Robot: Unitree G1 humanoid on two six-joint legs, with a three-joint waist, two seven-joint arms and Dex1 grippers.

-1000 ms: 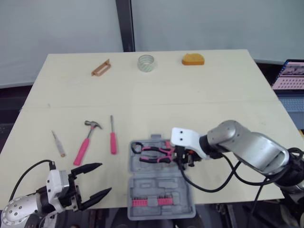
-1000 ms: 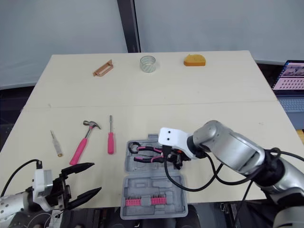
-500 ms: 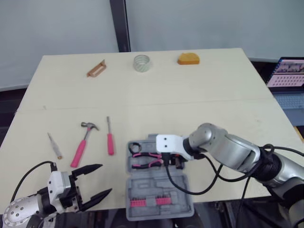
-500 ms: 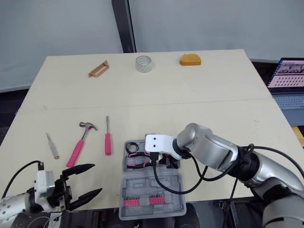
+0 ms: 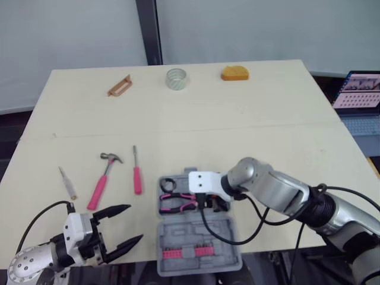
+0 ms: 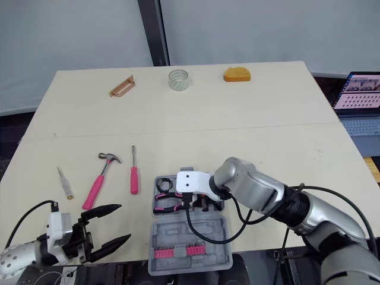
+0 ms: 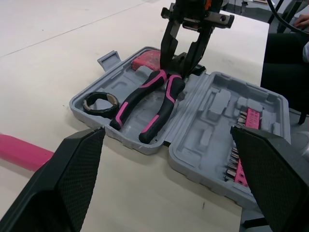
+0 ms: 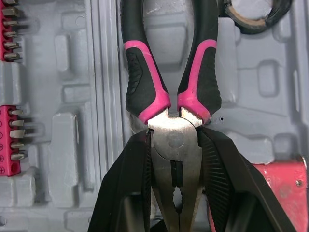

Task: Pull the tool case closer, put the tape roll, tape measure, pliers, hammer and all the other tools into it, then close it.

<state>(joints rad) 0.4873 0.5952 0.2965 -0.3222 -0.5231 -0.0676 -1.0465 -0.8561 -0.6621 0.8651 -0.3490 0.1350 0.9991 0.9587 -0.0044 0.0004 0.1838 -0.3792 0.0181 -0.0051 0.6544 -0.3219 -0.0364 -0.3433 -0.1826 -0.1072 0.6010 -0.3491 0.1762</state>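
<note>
- Gripping the pliers point(image 5: 177, 202) by the metal head, the right pincer point(image 7: 179, 67) is narrow, with a black finger pressed to each side; the pink-and-black handles point away from it.
- Directly under that pincer, the pliers lie in the far half of the open tool case point(image 7: 212, 121). A small dark ring point(image 5: 167, 184) sits in the same half, just past the handle ends.
- On the pincer's near side, pink bit rows point(image 5: 198, 250) line the case's near half.
- Spread wide and holding nothing, the left pincer point(image 5: 134, 223) hovers at the near edge of the table point(image 5: 237, 130), apart from the case.
- Beyond the left pincer lie the hammer point(image 5: 104, 178), screwdriver point(image 5: 137, 175) and a small pale tool point(image 5: 67, 183).
- Far beyond both pincers sit the tape roll point(image 5: 176, 79) and orange bread-shaped sponge point(image 5: 236, 73).
</note>
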